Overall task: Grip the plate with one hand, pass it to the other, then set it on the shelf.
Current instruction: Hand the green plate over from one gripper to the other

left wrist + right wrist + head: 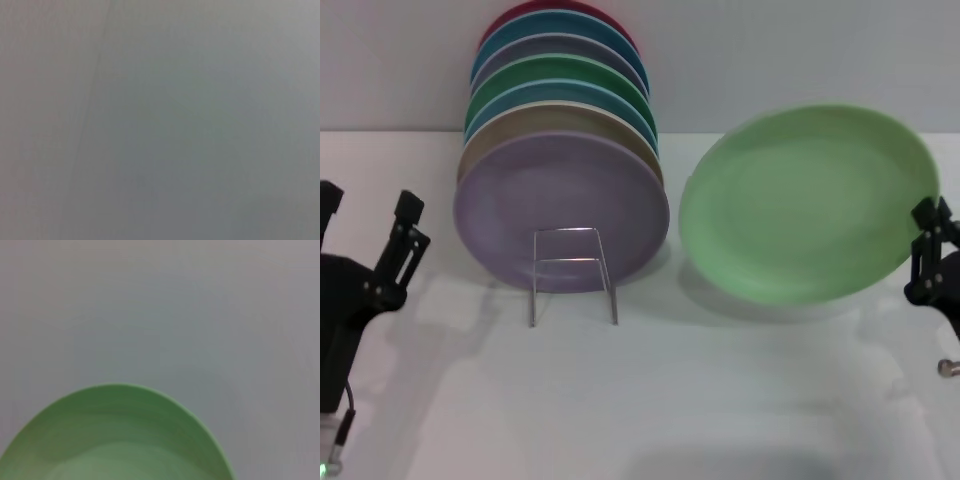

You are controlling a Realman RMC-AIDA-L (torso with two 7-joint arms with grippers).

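Observation:
The light mint-green plate [805,205] is tilted up at the right of the white table, its lower edge close over its shadow. My right gripper [926,250] is at the plate's right rim and shut on it. The plate also fills the lower part of the right wrist view [120,440]. The silver wire shelf [572,272] stands left of centre, its squared front loop empty. My left gripper [368,215] is at the far left, open and empty, well away from the plate. The left wrist view shows only a plain grey surface.
Several plates stand on edge in a row behind the shelf's front loop, with a lilac plate [560,205] in front and a darker green plate [560,75] farther back. A white wall [770,50] rises behind the table.

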